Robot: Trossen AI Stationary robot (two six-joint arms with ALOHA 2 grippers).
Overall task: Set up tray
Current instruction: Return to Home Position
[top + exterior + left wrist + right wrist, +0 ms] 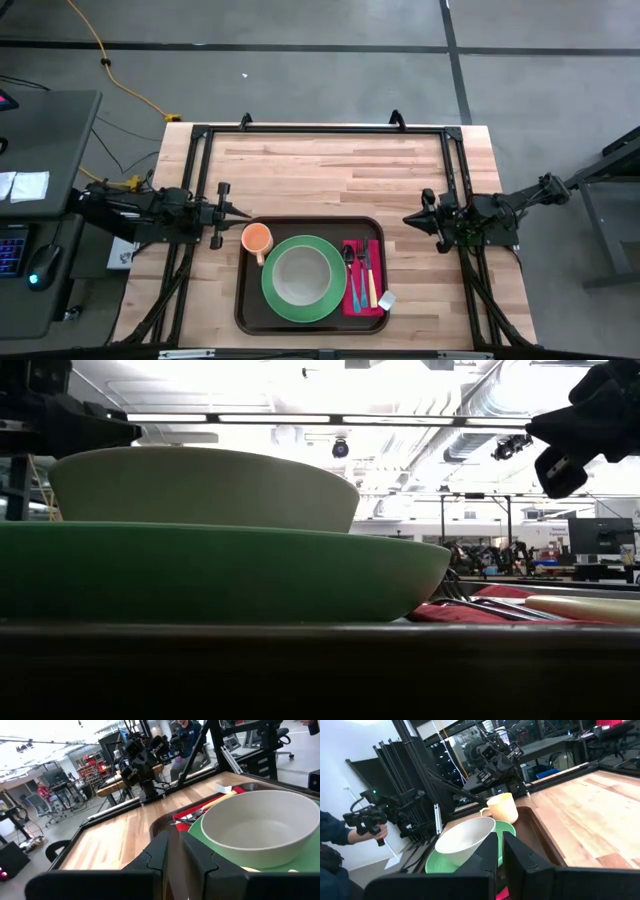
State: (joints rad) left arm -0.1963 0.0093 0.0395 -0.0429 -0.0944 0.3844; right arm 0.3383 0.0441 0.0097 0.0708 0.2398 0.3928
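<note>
Pale wooden table carries the tray at the middle of its front edge, fully laid. On it are a green plate bearing a cream bowl, an orange cup in the tray's rear left corner, and a red napkin with cutlery along its right edge. The left gripper hangs just off that rear left corner, near the cup. The right gripper is beside the rear right corner. The left has its fingers slightly open, the right has them drawn together, both empty. Homing well probably means backing each arm outward toward its own side edge, never across the tray.
</note>
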